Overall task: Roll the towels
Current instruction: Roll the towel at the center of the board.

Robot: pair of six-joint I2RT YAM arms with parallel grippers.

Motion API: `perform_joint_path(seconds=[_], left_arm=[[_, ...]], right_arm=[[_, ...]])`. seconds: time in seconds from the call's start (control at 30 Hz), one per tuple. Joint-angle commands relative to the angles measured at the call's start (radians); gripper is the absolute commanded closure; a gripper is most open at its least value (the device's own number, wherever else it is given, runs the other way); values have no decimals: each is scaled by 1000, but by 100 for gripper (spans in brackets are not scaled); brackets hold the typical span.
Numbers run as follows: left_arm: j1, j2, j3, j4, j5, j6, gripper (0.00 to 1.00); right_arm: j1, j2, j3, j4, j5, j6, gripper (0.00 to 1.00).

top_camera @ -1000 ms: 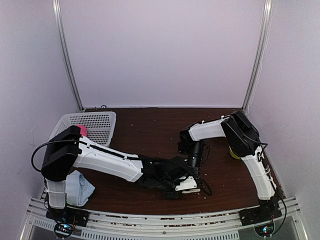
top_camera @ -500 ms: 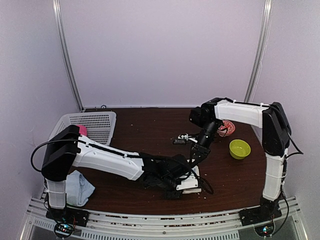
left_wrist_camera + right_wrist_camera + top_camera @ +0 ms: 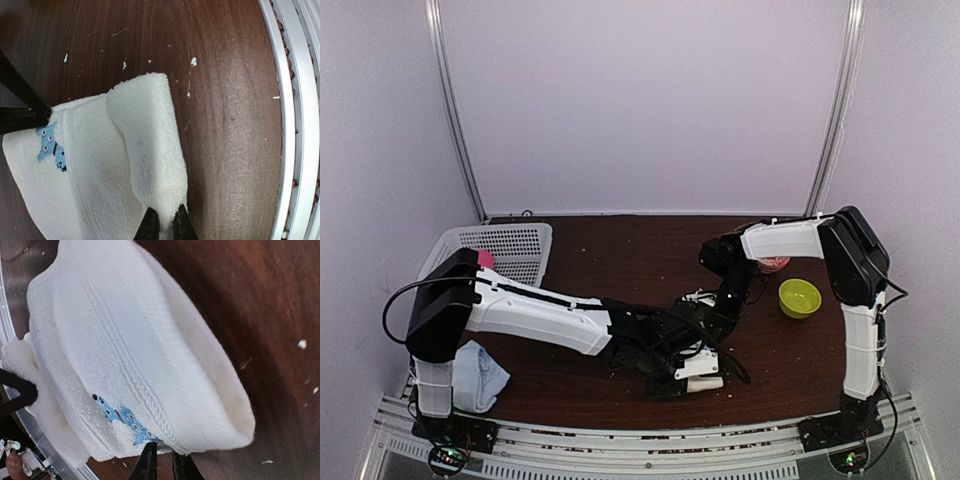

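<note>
The cream-white towel [image 3: 706, 371] lies partly rolled on the brown table near the front middle. In the left wrist view my left gripper [image 3: 166, 214] is shut on a raised fold of this towel [image 3: 145, 150] at its end. My right gripper [image 3: 162, 449] has its narrow jaws pinching the hem of the towel [image 3: 130, 340], right beside a small blue stitched mark [image 3: 122, 417]. From above, the left gripper [image 3: 682, 362] and right gripper [image 3: 712, 325] meet over the towel. The pale blue towel [image 3: 478, 376] sits crumpled by the left arm's base.
A white basket [image 3: 515, 248] with a pink cloth roll [image 3: 485, 260] stands at the back left. A green bowl [image 3: 800, 297] and a reddish dish [image 3: 775, 263] are at the right. The metal front rail [image 3: 295, 125] runs close to the towel.
My right arm lifted back from the towel, opened briefly, then came down again and closed at the hem. The left gripper tightened on its fold and stayed in place.
</note>
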Motion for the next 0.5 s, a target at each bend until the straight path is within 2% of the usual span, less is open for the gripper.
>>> perform_joint_path(seconds=[0.0, 0.13, 0.27, 0.47], left_arm=[[30, 31, 45, -38, 64, -9, 100], [88, 46, 55, -53, 135, -32, 100], [141, 55, 29, -39, 203, -57, 100], [225, 95, 12, 1, 393, -115, 100]], right_arm=[[13, 55, 68, 119, 101, 67, 88], [13, 75, 98, 112, 102, 68, 89], [-10, 28, 118, 84, 75, 54, 88], [-105, -137, 254, -1, -5, 50, 77]])
